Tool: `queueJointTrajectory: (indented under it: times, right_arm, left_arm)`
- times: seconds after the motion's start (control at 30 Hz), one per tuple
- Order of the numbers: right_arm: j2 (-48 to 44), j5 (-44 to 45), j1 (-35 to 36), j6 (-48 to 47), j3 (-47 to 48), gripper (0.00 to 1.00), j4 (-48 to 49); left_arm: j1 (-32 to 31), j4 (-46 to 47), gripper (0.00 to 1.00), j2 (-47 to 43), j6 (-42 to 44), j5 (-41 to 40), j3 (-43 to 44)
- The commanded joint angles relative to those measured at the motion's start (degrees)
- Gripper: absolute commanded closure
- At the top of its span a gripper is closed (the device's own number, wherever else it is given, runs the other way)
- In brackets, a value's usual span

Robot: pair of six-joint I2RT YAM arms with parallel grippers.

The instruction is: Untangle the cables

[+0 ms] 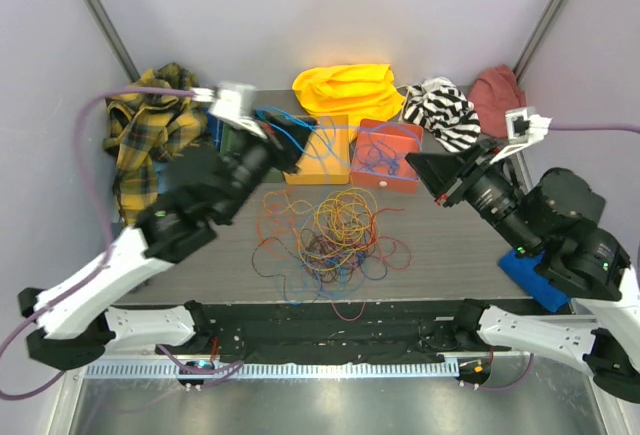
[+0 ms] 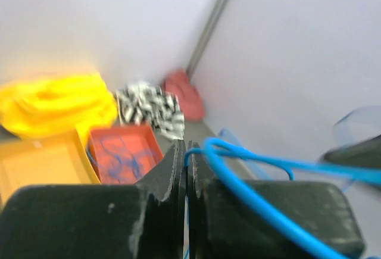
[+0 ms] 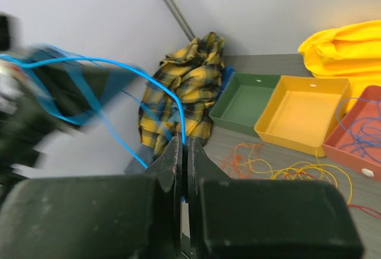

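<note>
A loose tangle of orange, yellow, red and dark cables point(image 1: 330, 230) lies on the table's middle. One blue cable point(image 1: 296, 135) is lifted above the trays. My left gripper point(image 1: 293, 155) is raised over the yellow tray, and in the left wrist view it point(image 2: 186, 152) is shut on the blue cable point(image 2: 238, 175), which loops off to the right. My right gripper point(image 1: 412, 160) hangs beside the orange tray. In the right wrist view it point(image 3: 183, 143) is shut on the same blue cable point(image 3: 176, 107), which arcs away to the left.
A green tray point(image 3: 247, 105), a yellow tray point(image 1: 322, 153) and an orange tray point(image 1: 388, 155) holding blue cables stand at the back. Behind them lie a plaid cloth point(image 1: 150, 130), a yellow cloth point(image 1: 345, 85), a zebra cloth point(image 1: 440, 110) and a red cloth point(image 1: 497, 90). A blue block point(image 1: 530, 277) sits at the right edge.
</note>
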Motion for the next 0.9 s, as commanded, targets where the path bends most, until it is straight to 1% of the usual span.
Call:
queueJointTrajectory:
  times: [0.0,0.1,0.2,0.3,0.4,0.5,0.63,0.7,0.83,0.87]
  right_arm:
    - [-0.18,2.01,0.13,0.24,-9.45,0.99,3.9]
    - [0.26,-0.1,0.21,0.42,-14.29,0.99,7.15]
    - [1.31,-3.43,0.21,-0.19,-18.69,0.99,11.11]
    - [3.16,-5.99,0.21,0.77,-22.65,0.99,16.37]
    - [4.48,-6.0,0.13,1.21,-25.2,0.99,18.84]
    - [4.83,-5.99,0.21,1.04,-25.83,0.99,19.73]
    - [5.36,-9.32,0.13,0.77,-25.74,0.99,21.66]
    - [5.88,-10.65,0.21,1.04,-26.18,0.98,23.33]
    - [6.41,-13.28,0.21,2.26,-27.85,0.91,25.7]
    - [6.24,-13.46,0.13,2.79,-28.46,0.91,26.06]
  left_arm:
    - [0.25,-21.11,0.99,-0.31,6.73,-5.49,16.31]
    - [0.25,-25.77,1.0,2.95,6.9,-5.05,22.84]
    - [0.25,-27.37,1.0,4.54,6.82,-2.86,24.45]
    - [0.33,-28.42,1.0,5.51,6.11,-1.8,23.49]
    - [0.33,-28.69,1.0,5.42,6.55,-2.94,21.65]
    - [0.25,-27.11,1.0,4.81,7.25,-3.56,20.24]
    - [0.25,-26.23,1.0,5.33,7.61,-3.12,19.71]
    - [0.33,-25.88,1.0,5.86,7.35,-2.59,19.18]
    - [0.25,-25.0,1.0,6.21,6.73,-1.62,18.3]
    - [0.33,-25.0,1.0,6.39,6.73,-1.62,18.3]
